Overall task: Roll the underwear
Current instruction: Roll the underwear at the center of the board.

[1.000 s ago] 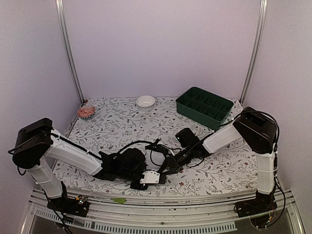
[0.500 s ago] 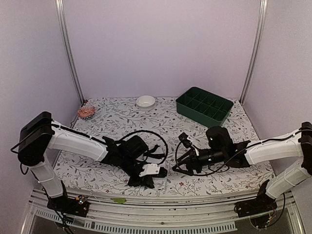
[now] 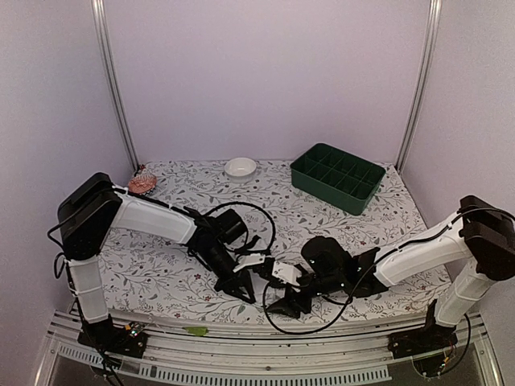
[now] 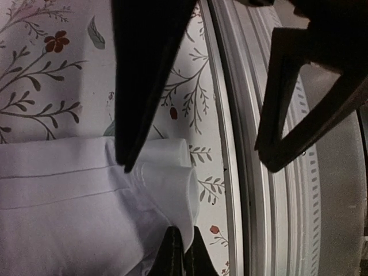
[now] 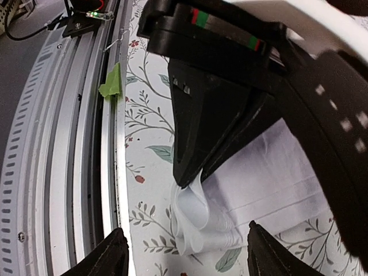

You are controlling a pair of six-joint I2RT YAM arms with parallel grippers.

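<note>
The underwear (image 5: pixel 270 172) lies as a folded white bundle near the table's front edge, its end curled into loose folds. In the top view the underwear (image 3: pixel 261 263) shows between the two arms. My left gripper (image 4: pixel 184 253) is shut on a fold at the bundle's end. From the right wrist view the left gripper (image 5: pixel 221 115) is a black wedge pinching that fold from above. My right gripper (image 5: pixel 192 253) stands open, its fingertips (image 5: pixel 115 253) straddling the curled end without touching it. In the top view the right gripper (image 3: pixel 283 304) sits low, just right of the left gripper (image 3: pixel 241 288).
The table's metal front rail (image 5: pixel 86 144) runs close beside the bundle, with a scrap of green tape (image 5: pixel 112 80) on it. At the back stand a green compartment tray (image 3: pixel 337 177), a small white bowl (image 3: pixel 240 167) and a pinkish object (image 3: pixel 142 184).
My right gripper let go and opened, swung out to the right, then came back low around the bundle's end. My left gripper stayed shut on the fabric and shifted slightly right.
</note>
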